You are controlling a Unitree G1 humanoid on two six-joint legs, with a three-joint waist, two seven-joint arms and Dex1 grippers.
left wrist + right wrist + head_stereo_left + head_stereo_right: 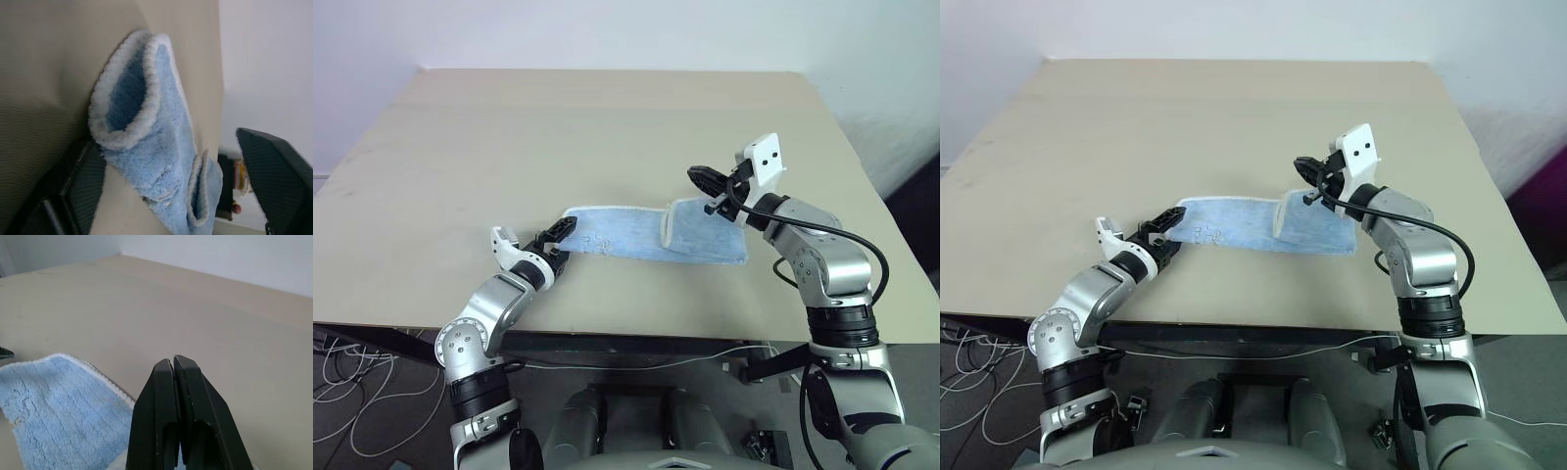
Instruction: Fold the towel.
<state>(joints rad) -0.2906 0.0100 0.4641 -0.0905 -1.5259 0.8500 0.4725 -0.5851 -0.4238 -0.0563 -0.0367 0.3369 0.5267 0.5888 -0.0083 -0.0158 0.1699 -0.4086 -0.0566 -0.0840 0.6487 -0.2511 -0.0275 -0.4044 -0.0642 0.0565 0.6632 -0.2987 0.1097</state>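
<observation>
Light blue terry, the towel (636, 235) lies stretched across the middle of the beige table (607, 127), its right end folded back over itself. We see our left gripper (560, 235) at the towel's left end, fingers apart on either side of the curled edge. Our right gripper (705, 181) hovers above the folded end, fingers pressed together on nothing.

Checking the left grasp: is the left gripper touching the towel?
Touching. In the left wrist view, the towel end rests against one finger of the open left gripper.
</observation>
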